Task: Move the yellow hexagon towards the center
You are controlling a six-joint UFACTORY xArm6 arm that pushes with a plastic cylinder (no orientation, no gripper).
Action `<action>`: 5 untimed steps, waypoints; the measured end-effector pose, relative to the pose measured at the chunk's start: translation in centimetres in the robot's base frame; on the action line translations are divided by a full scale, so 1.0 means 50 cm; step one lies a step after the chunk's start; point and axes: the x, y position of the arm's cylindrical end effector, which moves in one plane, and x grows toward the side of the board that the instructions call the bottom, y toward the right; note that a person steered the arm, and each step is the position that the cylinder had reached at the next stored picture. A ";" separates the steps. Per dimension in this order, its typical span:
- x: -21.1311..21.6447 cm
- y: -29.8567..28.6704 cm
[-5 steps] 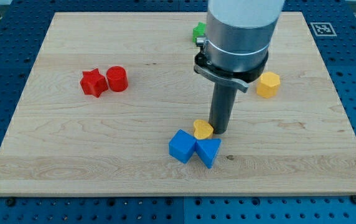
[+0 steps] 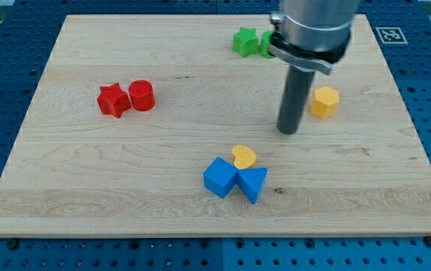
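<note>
Pale wooden board (image 2: 87, 165) on a blue perforated bench. Vertical dark rod, my tip (image 2: 288, 131) on bare wood, touching nothing, near the yellow hexagon (image 2: 324, 102) toward the view's left. Counts: two yellow (hexagon; heart (image 2: 244, 156)), two blue (cube (image 2: 220, 178), triangle (image 2: 252, 183)), two red (star (image 2: 113, 99), cylinder (image 2: 142, 95)), green star (image 2: 244, 41) with a second, partly hidden green block beside it.
</note>
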 end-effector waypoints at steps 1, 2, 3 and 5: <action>0.014 0.145; -0.093 0.260; -0.123 0.183; -0.117 0.058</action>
